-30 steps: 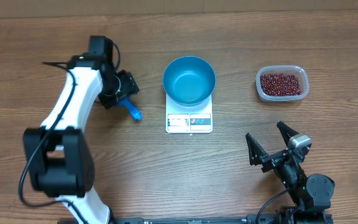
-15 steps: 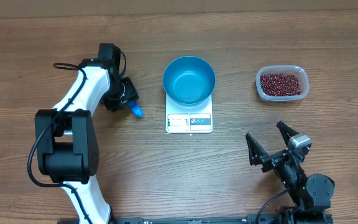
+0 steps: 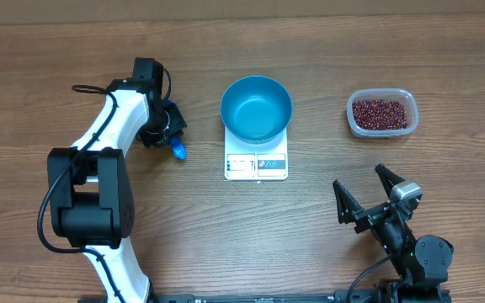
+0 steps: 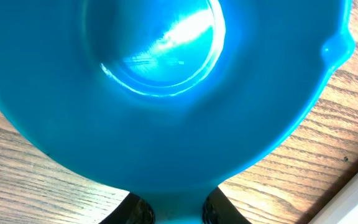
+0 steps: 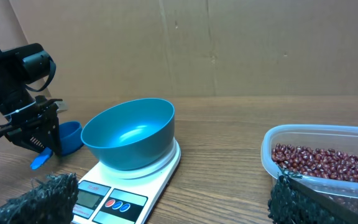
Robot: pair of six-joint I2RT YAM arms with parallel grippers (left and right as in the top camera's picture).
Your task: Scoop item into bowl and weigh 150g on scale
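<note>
As seen from overhead, the bowl (image 3: 256, 108) sits on the scale (image 3: 256, 166), mid worktop (image 3: 57, 50); the beans (image 3: 381, 113) lie in a clear tub (image 3: 354, 119) at far right. My left jaws are just left of the scale w/ the blue scoop (image 3: 178, 151); my right jaws stand released, near right. Left wrist: scoop fills the view, my black fingers (image 4: 135, 211) clenched on its handle. Right wrist: fingertips (image 5: 48, 199) spread wide; bowl on scale ahead, beans in tub at right, scoop left of bowl.
</note>
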